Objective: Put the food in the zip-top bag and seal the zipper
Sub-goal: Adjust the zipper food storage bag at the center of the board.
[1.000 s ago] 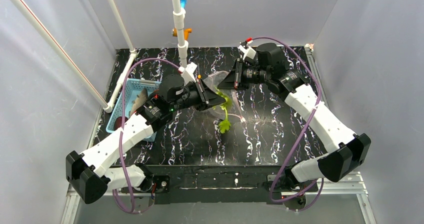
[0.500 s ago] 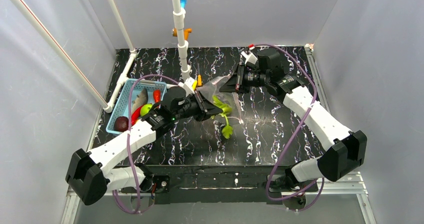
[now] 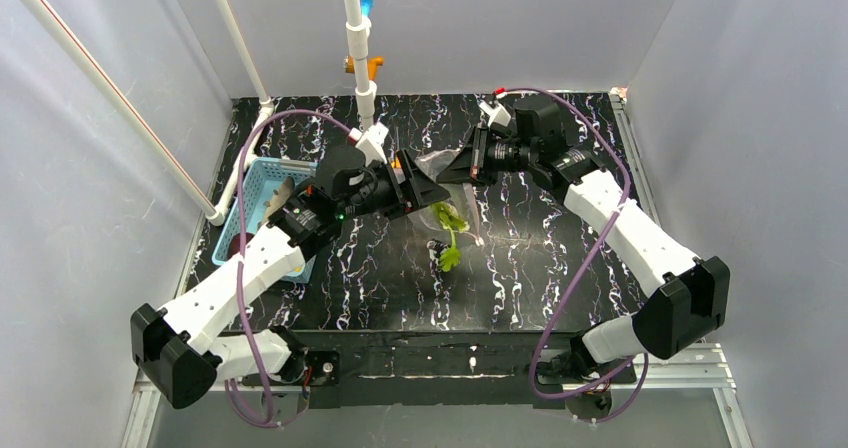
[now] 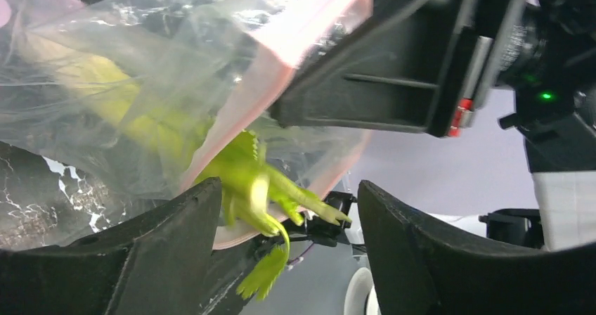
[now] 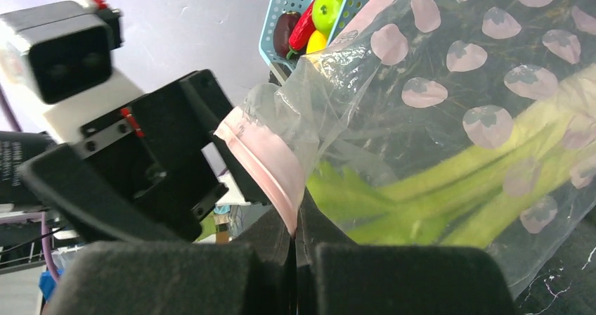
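The clear zip-top bag (image 3: 441,164) hangs between both grippers, dotted with pale prints (image 5: 485,69). My right gripper (image 5: 296,239) is shut on the pink zipper (image 5: 270,162) at the bag's mouth. The green celery (image 5: 450,192) lies mostly inside, its leafy end (image 4: 256,188) sticking out of the mouth, and it hangs above the table (image 3: 449,238). My left gripper (image 4: 289,220) is open around that leafy end, its fingers (image 4: 151,248) apart from it. It faces the right gripper (image 3: 464,165) across the bag's mouth. A green apple (image 5: 330,9), red chili (image 5: 303,25), dark red piece (image 5: 284,31) and yellow fruit (image 5: 317,42) stay in the basket.
The light-blue mesh basket (image 3: 258,180) stands at the table's left, partly under my left arm, with a grey fish (image 3: 279,194) in it. A white pipe post (image 3: 364,93) rises behind the left gripper (image 3: 417,182). Grey walls close in on three sides of the black marbled table (image 3: 400,278).
My left gripper has opened and let go of the celery. The right gripper has kept its grip on the zipper.
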Robot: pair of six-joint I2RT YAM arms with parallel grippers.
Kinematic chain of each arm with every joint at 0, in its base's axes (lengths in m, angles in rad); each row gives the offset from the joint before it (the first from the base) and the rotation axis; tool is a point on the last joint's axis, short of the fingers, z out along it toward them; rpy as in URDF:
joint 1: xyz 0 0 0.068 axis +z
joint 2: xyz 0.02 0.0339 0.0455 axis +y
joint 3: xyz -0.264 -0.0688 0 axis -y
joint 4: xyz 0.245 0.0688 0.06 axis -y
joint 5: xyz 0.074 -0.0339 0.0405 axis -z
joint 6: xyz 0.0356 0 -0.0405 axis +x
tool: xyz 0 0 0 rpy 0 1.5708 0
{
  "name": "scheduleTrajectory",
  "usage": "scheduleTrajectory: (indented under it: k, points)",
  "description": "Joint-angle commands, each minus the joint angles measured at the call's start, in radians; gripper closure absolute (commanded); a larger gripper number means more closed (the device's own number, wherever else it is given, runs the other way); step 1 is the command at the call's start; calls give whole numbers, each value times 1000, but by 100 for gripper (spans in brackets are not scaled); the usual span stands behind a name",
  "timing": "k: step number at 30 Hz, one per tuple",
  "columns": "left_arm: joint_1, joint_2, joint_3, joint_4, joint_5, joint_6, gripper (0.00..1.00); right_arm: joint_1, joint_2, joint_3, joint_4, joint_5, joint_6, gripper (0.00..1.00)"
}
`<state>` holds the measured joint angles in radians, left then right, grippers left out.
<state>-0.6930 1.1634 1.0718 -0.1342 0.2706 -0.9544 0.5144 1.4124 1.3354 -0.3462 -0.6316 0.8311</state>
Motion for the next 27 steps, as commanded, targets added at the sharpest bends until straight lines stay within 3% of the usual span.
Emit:
scheduleTrajectory:
  k: [1, 5, 12, 17, 24, 27]
  points:
    - [3, -59, 91, -163, 27, 192, 27, -5, 24, 88, -16, -40, -36, 99]
    - [3, -112, 127, -270, 1, 255, 31, -6, 43, 129, -48, -53, -47, 99]
    - [3, -124, 81, -292, -74, 264, 52, -5, 44, 156, -72, -52, -56, 99]
    - [3, -52, 109, -275, -91, 273, 53, -5, 35, 147, -83, -46, -65, 99]
    - [3, -1, 75, -180, -100, 257, 78, -3, 23, 148, -119, -27, -101, 99]
    - [3, 17, 65, -138, -64, 235, 83, 7, 23, 169, -164, 10, -145, 99]
